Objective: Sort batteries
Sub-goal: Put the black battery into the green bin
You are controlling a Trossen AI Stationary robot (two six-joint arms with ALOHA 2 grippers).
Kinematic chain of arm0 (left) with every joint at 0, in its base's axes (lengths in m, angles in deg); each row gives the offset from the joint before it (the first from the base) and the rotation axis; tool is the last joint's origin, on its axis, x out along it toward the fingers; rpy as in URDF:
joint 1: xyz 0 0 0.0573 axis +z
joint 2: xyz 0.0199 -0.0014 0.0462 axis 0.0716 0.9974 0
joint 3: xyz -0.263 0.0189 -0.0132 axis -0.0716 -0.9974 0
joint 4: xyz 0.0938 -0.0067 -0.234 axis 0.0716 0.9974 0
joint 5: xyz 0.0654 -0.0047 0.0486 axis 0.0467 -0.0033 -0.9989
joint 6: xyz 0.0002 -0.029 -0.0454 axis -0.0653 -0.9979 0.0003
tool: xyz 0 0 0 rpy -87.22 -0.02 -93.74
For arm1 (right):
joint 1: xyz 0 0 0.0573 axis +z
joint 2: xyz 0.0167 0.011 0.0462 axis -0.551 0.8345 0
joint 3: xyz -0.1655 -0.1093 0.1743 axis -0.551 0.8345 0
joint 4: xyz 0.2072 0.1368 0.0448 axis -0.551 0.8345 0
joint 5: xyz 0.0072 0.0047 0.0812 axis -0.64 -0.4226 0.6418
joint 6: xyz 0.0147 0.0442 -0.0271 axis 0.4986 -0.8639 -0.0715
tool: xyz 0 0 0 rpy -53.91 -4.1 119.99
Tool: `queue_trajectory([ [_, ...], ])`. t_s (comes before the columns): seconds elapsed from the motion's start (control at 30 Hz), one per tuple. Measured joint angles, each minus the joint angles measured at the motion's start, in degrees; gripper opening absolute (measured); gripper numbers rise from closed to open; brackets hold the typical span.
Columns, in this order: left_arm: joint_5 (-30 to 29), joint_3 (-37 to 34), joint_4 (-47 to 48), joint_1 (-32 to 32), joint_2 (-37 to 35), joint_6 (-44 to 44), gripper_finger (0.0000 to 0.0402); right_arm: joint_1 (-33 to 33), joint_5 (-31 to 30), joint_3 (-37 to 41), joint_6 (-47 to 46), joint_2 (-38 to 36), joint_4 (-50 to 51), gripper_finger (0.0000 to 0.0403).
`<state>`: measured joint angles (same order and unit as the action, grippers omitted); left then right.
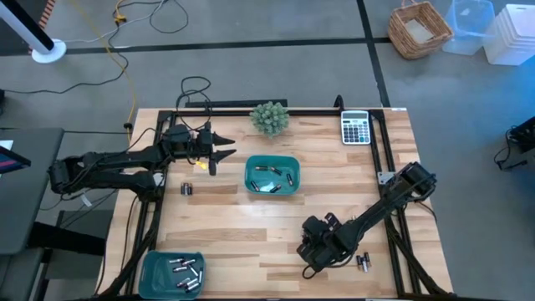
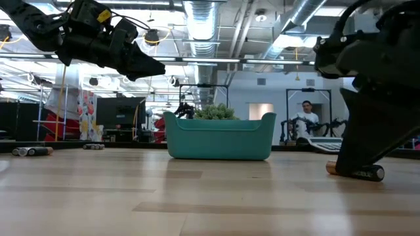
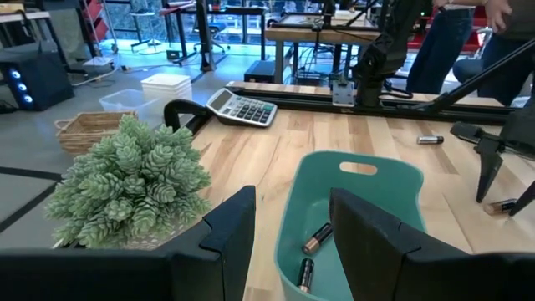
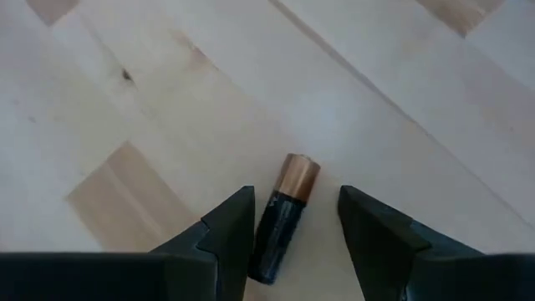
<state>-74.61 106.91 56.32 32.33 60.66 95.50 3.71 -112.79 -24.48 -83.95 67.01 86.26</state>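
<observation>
A black battery with a copper end (image 4: 284, 219) lies flat on the wooden table. My right gripper (image 4: 288, 234) points steeply down over it, open, one finger on each side and neither touching. In the high view this gripper (image 1: 313, 251) is near the table's front edge, right of centre. My left gripper (image 1: 224, 155) hovers open and nearly level, with nothing between its fingers, just left of the middle teal tray (image 1: 272, 188). That tray (image 3: 368, 180) holds several batteries (image 3: 316, 238). A second teal tray (image 1: 159, 266) at the front left corner holds several more (image 1: 185, 272).
Two loose batteries (image 1: 363, 262) lie right of my right gripper, and two more (image 1: 186, 190) lie left of the middle tray. A green plant (image 1: 270, 117) and a grey calculator (image 1: 355, 128) stand along the far edge. Black rails border the table's sides.
</observation>
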Motion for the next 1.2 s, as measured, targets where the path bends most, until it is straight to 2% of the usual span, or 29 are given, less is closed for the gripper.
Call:
queue_trajectory([
  [0.2,0.1,0.0,0.0,0.0,0.0,0.0,0.0148,0.0,-0.2,-0.2,-1.4,1.4,0.2,0.0179],
  [0.5,0.1,0.0,0.0,0.0,0.0,0.0,0.0148,-0.1,0.0,-0.2,-2.1,2.1,0.5,0.0074],
  [0.67,0.1,0.0,0.0,0.0,0.0,0.0,0.0148,-0.1,0.5,-0.2,-2.5,2.1,0.2,0.0037],
  [1.2,0.1,0.0,0.0,0.0,0.0,-0.2,0.0148,0.1,-0.8,-3.9,0.5,2.6,2.3,0.0023],
])
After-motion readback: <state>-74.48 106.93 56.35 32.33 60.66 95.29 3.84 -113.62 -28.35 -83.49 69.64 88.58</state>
